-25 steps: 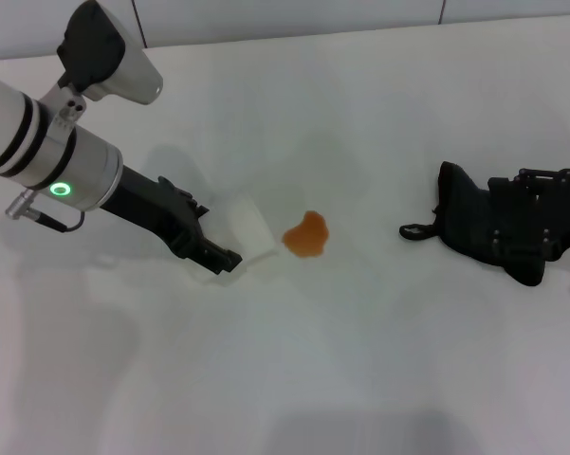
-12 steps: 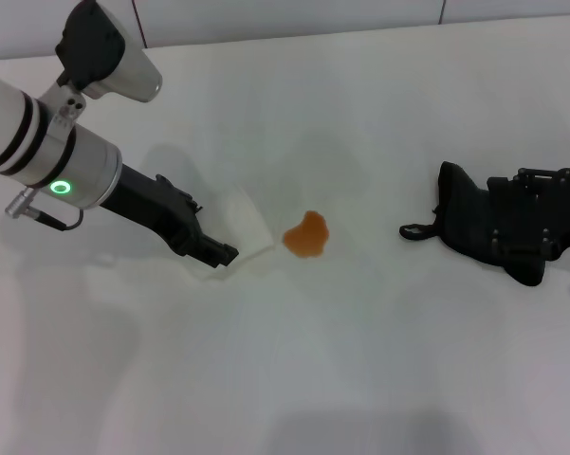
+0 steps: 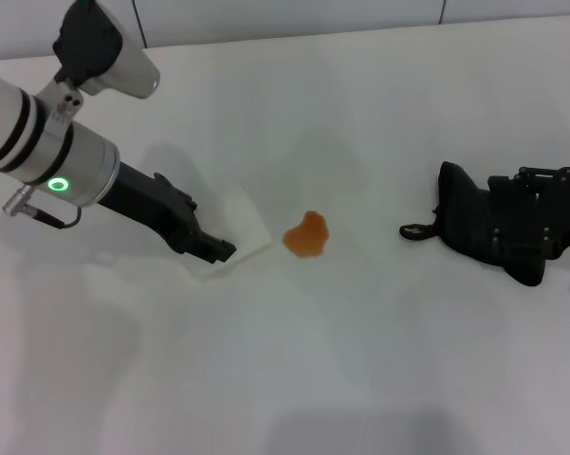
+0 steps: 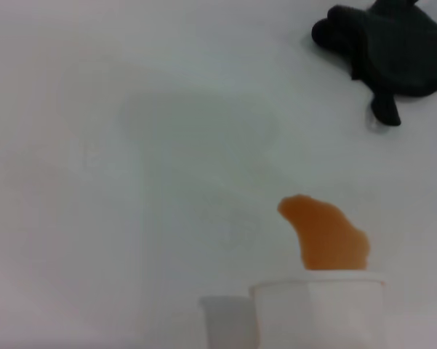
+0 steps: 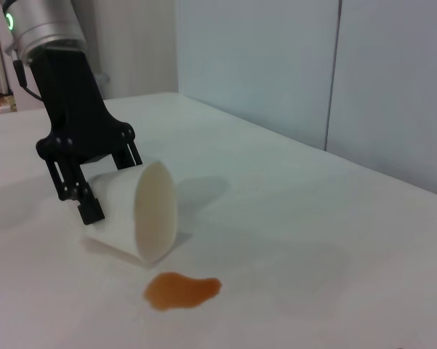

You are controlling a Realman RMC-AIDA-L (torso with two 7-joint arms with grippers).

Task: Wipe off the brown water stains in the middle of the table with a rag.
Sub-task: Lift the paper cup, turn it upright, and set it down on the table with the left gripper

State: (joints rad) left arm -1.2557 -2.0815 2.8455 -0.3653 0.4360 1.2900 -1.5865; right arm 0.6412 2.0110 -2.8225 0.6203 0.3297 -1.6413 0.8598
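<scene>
One tipped white paper cup (image 3: 239, 227) sits in your closing left end effector (image 3: 209, 248) left of centre, mouth toward the brown puddle (image 3: 306, 234) mid-desk (image 3: 294, 379), likely its source, while your right end effector (image 3: 512, 226) idles right, grip unreadable.

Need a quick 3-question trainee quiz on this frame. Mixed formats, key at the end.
1. True or false: the cup stands upright on the table.
2. Multiple choice: the brown water stains are A) inside the cup, B) on the table just beyond the cup's mouth, C) under the dark object.
3. Short answer: which gripper is at the cup?

Key:
1. False. The cup lies tipped on its side.
2. B.
3. The left gripper, closing on the cup's base end.
</scene>
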